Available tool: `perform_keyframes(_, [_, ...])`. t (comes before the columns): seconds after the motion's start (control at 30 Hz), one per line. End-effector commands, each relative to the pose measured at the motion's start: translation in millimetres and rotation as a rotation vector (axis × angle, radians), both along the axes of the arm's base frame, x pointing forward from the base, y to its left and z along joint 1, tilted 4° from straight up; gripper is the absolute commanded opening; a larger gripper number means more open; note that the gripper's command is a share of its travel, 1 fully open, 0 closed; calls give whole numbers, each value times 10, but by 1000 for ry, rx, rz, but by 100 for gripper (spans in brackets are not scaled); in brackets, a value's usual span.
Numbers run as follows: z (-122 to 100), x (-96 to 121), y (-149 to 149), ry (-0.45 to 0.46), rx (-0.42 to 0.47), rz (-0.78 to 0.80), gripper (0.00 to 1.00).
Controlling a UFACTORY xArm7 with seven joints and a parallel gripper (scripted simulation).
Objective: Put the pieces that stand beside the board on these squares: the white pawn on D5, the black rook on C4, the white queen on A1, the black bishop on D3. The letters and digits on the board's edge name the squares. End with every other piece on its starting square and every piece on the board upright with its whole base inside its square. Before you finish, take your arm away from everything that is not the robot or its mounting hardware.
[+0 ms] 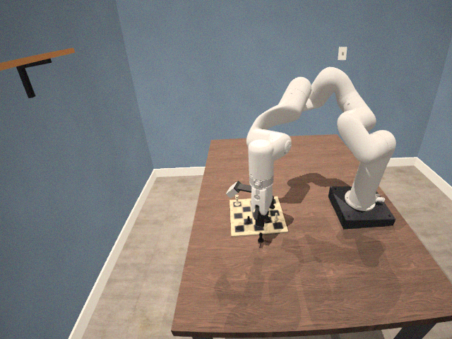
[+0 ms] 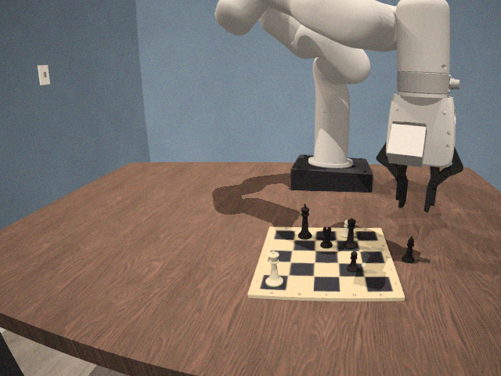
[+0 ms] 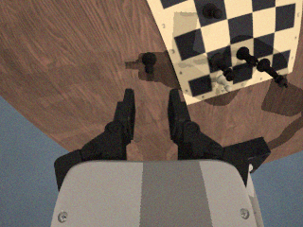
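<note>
The small chessboard [image 2: 323,295] [image 1: 255,232] [image 3: 154,9] lies on the wooden table. The white queen [image 2: 274,269] [image 1: 237,200] stands on its near left corner square. The black rook [image 2: 326,237] stands in the middle file, one row from the far edge. The white pawn [image 2: 346,222] is mostly hidden behind a tall black piece [image 2: 350,233]. The black bishop [image 2: 409,250] [image 1: 260,238] [image 3: 148,63] stands upright on the table just off the board's right edge. My gripper [image 2: 413,204] [image 3: 151,99] [image 1: 260,219] hangs above the bishop, open, with nothing between its fingers.
Another tall black piece [image 2: 304,222] stands in the far row and a black pawn [image 2: 353,262] nearer the front right. The arm's black base [image 2: 330,178] [image 1: 361,213] sits behind the board. The board's edge is close to the bishop in the wrist view.
</note>
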State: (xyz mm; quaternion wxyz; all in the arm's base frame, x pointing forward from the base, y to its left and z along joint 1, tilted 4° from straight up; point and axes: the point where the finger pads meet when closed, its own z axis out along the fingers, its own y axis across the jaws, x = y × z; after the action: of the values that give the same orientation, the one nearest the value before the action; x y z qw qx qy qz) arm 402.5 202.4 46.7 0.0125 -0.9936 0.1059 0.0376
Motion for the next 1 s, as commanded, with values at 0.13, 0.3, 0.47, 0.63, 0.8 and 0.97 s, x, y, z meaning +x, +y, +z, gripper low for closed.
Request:
perform_keyframes(0.13, [-84, 4, 13, -3, 1, 0, 37])
perform_keyframes(0.3, [-163, 0, 17, -3, 1, 0, 37])
perform_keyframes(0.47, [-212, -3, 20, -3, 1, 0, 37])
perform_keyframes(0.63, [-289, -7, 25, -3, 1, 0, 37])
perform_keyframes(0.8, [-355, -11, 29, -3, 1, 0, 37])
perform_keyframes(0.97, [-386, -12, 31, -3, 1, 0, 37])
